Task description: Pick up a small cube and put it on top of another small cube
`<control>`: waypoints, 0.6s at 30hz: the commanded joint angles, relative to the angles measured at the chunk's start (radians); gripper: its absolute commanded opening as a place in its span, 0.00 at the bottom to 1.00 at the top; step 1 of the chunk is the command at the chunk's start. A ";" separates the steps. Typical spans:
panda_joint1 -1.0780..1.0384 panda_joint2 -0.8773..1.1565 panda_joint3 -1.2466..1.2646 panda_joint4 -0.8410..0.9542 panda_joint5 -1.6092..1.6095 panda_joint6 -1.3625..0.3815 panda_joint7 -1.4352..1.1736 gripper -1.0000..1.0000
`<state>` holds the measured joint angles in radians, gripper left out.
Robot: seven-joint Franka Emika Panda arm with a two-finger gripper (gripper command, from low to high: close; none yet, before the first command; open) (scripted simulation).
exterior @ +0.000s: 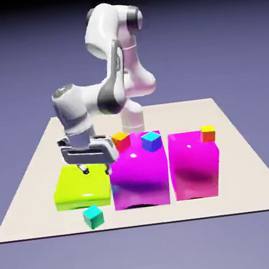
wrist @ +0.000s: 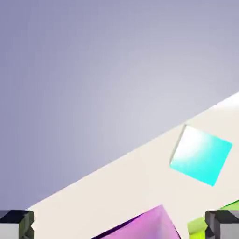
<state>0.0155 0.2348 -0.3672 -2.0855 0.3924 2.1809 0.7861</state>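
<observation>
Bench (exterior: 250,191): bearing every block, extending beneath and around the pincer.
Magenta blocks (exterior: 139,180): standing beside the pincer, toward the exterior view's right, probably serving as obstacles or raised supports.
Yellow-green block (exterior: 82,193): lying low under the pincer.
Pincer (exterior: 97,171): hanging released, fingers spread wide, gripping nothing; presumably keeping room for closing around a cube.
Teal-green cube (exterior: 93,217): resting on the bench, below the pincer and nearer the bench's front edge; showing plain, glossy faces, glaring almost white in the hand view, and sitting turned askew.
</observation>
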 commanded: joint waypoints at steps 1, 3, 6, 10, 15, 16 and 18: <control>0.000 0.036 -0.017 0.033 0.018 -0.039 0.002 0.50; 0.000 0.109 -0.050 0.098 0.053 -0.116 0.006 0.50; 0.001 0.217 -0.099 0.196 0.106 -0.231 0.012 0.50; 0.001 0.362 -0.165 0.326 0.177 -0.386 0.020 0.50; 0.002 0.544 -0.248 0.489 0.265 -0.578 0.030 0.50; 0.002 0.580 -0.265 0.522 0.283 -0.617 0.033 0.50; 0.003 0.652 -0.298 0.587 0.318 -0.694 0.037 0.50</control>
<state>0.0182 0.8871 -0.6649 -1.4982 0.7105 1.4870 0.8227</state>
